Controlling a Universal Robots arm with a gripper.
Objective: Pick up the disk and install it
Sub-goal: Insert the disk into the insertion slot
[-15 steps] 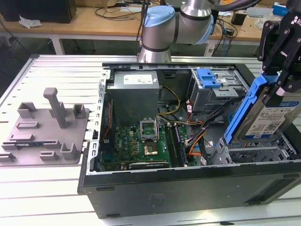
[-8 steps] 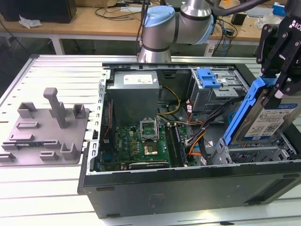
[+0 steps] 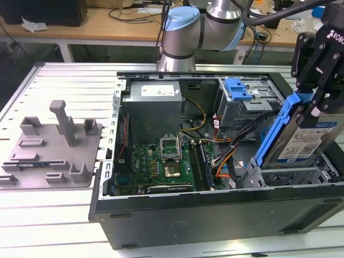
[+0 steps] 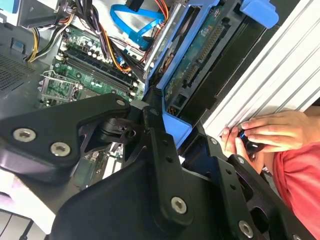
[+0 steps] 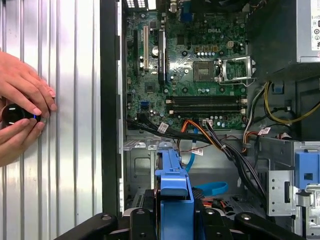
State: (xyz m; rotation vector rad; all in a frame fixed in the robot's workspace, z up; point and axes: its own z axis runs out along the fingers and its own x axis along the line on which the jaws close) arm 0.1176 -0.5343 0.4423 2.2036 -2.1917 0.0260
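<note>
Both sides of my gripper (image 3: 316, 105) are closed on the disk (image 3: 302, 138), clamping the top end of its blue frame. In the second wrist view one of my black fingers (image 4: 159, 145) lies against that frame. I hold the disk on edge and leaning, label facing outward. Its lower end is at the metal drive cage (image 3: 293, 174) in the corner of the open computer case (image 3: 215, 212) on the exterior view's right. I cannot tell whether it has entered the cage.

Beyond the cage, further into the case, are black, orange and blue cables (image 5: 220, 145). Past them lies the green motherboard (image 3: 161, 164), and behind it a grey metal box with a white sticker (image 3: 153, 107). A small blue latch plate (image 3: 238, 88) sits on the bay near the back wall.

The case rests on a slatted metal table (image 3: 54, 207). A grey fixture plate (image 3: 51, 148) lies well apart on the exterior view's left. In the first wrist view, a person's hands (image 5: 22, 95) cup a small black round object (image 5: 15, 114) on the table beside the case.
</note>
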